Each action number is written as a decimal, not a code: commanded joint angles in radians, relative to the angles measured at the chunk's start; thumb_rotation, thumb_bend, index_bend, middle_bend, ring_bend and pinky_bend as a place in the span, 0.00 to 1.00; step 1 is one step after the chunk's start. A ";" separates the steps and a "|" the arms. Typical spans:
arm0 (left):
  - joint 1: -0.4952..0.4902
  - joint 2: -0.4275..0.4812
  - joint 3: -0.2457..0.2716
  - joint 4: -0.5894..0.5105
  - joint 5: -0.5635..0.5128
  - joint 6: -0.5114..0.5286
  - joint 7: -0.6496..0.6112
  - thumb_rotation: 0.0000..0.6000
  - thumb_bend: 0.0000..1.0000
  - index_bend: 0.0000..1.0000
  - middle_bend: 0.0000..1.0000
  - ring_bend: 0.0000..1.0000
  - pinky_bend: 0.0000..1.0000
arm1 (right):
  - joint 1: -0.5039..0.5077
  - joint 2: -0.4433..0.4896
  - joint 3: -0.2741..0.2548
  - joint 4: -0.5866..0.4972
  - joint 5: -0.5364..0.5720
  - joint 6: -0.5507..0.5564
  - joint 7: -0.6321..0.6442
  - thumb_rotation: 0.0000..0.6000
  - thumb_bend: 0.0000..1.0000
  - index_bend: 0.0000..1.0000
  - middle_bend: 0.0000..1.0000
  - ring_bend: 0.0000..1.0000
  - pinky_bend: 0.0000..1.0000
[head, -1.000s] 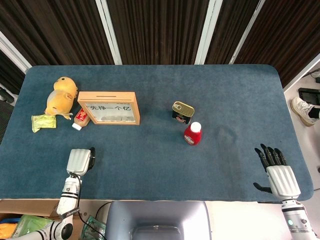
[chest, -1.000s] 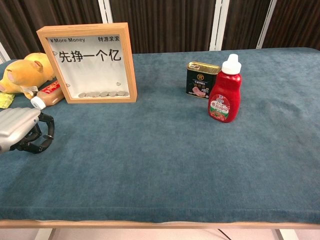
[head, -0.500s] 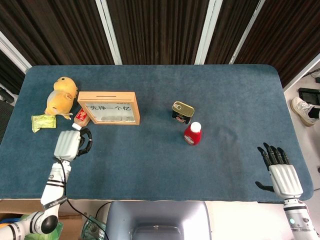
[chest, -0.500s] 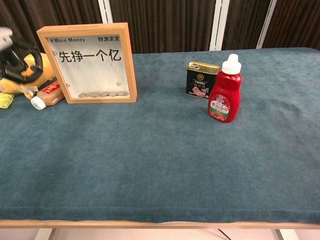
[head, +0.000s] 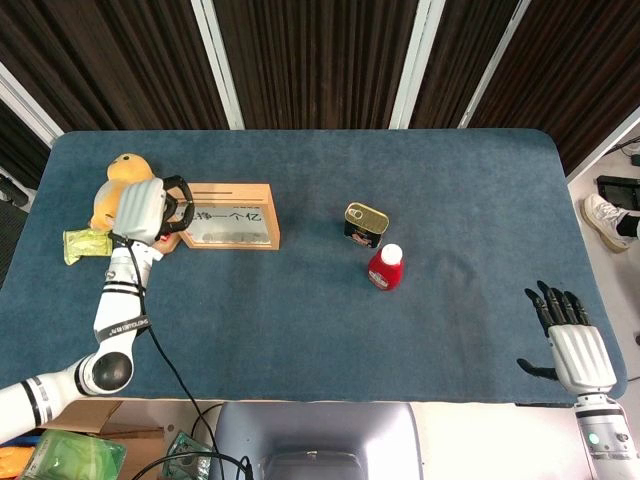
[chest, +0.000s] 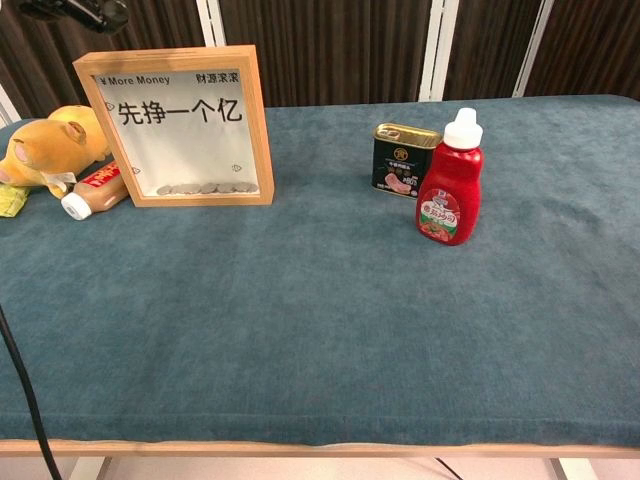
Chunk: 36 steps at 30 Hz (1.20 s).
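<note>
My left hand (head: 150, 208) is raised high above the table's left side, its fingers curled in and holding nothing. In the head view it covers the left end of a wooden picture frame (head: 235, 215) and the small bottle beside it. In the chest view only its dark fingertips (chest: 75, 10) show at the top edge, above the frame (chest: 175, 125). My right hand (head: 570, 340) hovers at the table's front right corner with fingers spread and empty, far from any object.
A yellow plush toy (chest: 50, 150), a small brown bottle (chest: 95, 192) and a green packet (head: 85, 243) lie left of the frame. A dark tin (head: 366, 224) and a red ketchup bottle (head: 386, 267) stand mid-table on the blue cloth (head: 450, 180).
My left hand rose from the table's front left edge and moved back, now high over the frame's left end. The right hand slid slightly to the right.
</note>
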 joint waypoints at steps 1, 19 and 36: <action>-0.054 0.002 -0.004 0.036 -0.053 -0.026 0.027 1.00 0.61 0.67 1.00 1.00 1.00 | 0.000 0.008 0.008 0.002 0.013 -0.002 0.016 1.00 0.16 0.00 0.00 0.00 0.02; -0.187 -0.053 0.082 0.205 -0.172 -0.058 0.056 1.00 0.59 0.67 1.00 1.00 1.00 | 0.003 0.019 0.021 0.002 0.034 -0.007 0.045 1.00 0.16 0.00 0.00 0.00 0.02; -0.225 -0.076 0.125 0.273 -0.196 -0.080 0.030 1.00 0.58 0.67 1.00 1.00 1.00 | -0.002 0.022 0.024 -0.001 0.040 0.002 0.049 1.00 0.16 0.00 0.00 0.00 0.02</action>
